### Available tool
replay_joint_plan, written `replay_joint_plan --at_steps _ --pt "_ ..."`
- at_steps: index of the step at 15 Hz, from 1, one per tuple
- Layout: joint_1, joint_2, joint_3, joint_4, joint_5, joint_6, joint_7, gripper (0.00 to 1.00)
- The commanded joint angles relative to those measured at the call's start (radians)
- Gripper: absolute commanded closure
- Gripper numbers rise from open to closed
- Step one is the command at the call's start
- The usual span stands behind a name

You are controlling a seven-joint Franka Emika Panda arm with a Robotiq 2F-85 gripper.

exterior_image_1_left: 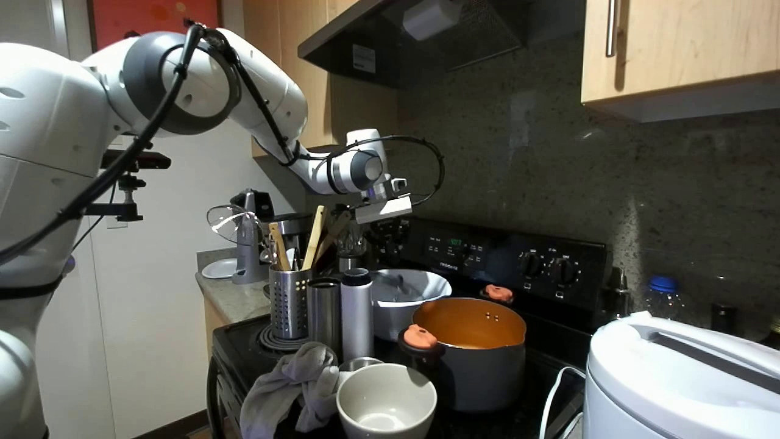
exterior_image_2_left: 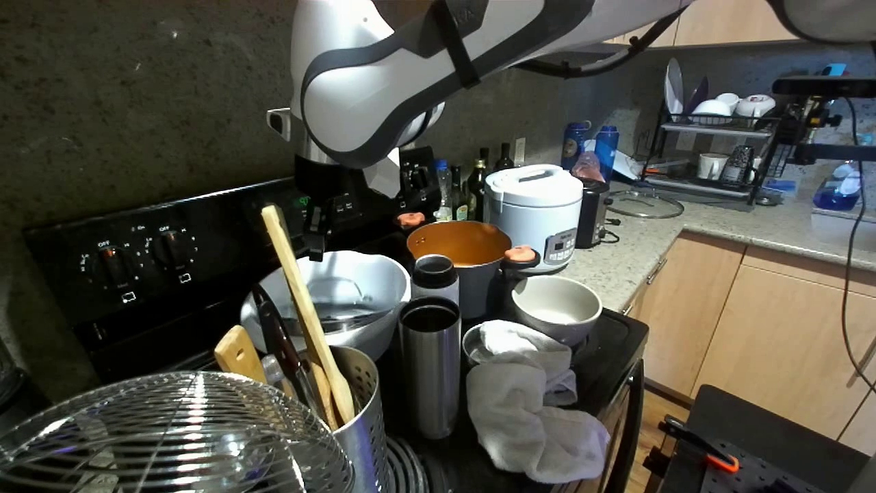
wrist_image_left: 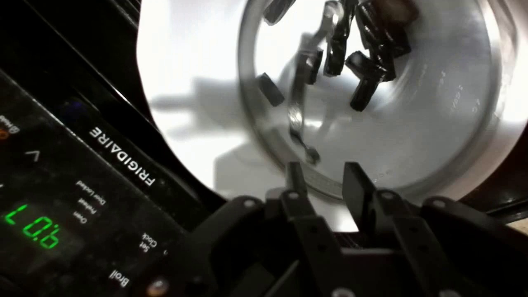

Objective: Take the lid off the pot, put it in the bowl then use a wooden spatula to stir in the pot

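Stovetop (exterior_image_2_left: 609, 349) bowl (exterior_image_2_left: 387, 332) holds the lid (wrist_image_left: 383, 119) below the hand (wrist_image_left: 323, 175).

The black stove (exterior_image_1_left: 241, 341) is shared by both exterior views, seen from opp. ends, a bit up: in an exterior view from nr. the round white plastic cooker (exterior_image_1_left: 664, 384), in an exterior view over the domed silver wire cage (exterior_image_2_left: 171, 431). In wrist view, the wide white bowl (wrist_image_left: 177, 62) is looked down into, v. close.
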Motion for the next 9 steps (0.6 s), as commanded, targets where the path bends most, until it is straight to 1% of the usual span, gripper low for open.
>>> replay_joint_plan --at_steps 1,4,6,8,9 --pt "-0.021 -0.003 0.008 0.024 0.011 0.018 -0.012 0.38" --pt "-0.041 -0.044 0.01 0.01 0.028 -0.001 -0.024 0.15" --pt "-0.065 -0.089 0.017 -0.008 0.075 -0.043 -0.047 0.01" --pt "-0.09 -0.147 0.026 -0.033 0.153 -0.122 -0.095 0.0" --pt "-0.11 -0.186 0.033 -0.051 0.228 -0.186 -0.153 0.0"
